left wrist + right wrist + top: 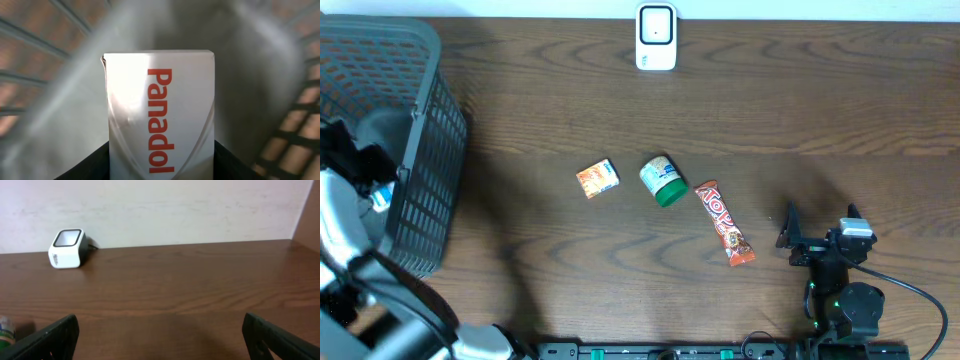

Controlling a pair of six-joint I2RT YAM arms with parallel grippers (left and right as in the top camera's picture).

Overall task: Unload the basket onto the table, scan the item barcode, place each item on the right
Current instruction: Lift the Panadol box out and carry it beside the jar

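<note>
A white Panadol box [160, 110] with red lettering fills the left wrist view, standing upright. My left gripper [161, 155] is shut on its lower end, a dark finger pressed against each side. Overhead, that gripper [360, 165] reaches down inside the grey basket [425, 150] at the far left, and the box is mostly hidden there. No barcode shows on the box's visible face. The white scanner [656, 38] stands at the table's back edge, also seen as the scanner [66, 248] from the right wrist. My right gripper [818, 222] rests open near the front right, nothing between its fingers [55, 335].
On the table's middle lie an orange packet [598, 178], a green-lidded jar [662, 180] on its side and a red-orange snack bar [725, 222]. The basket's mesh walls [295, 125] surround the held box closely. A pale wall [160, 205] rises behind the scanner.
</note>
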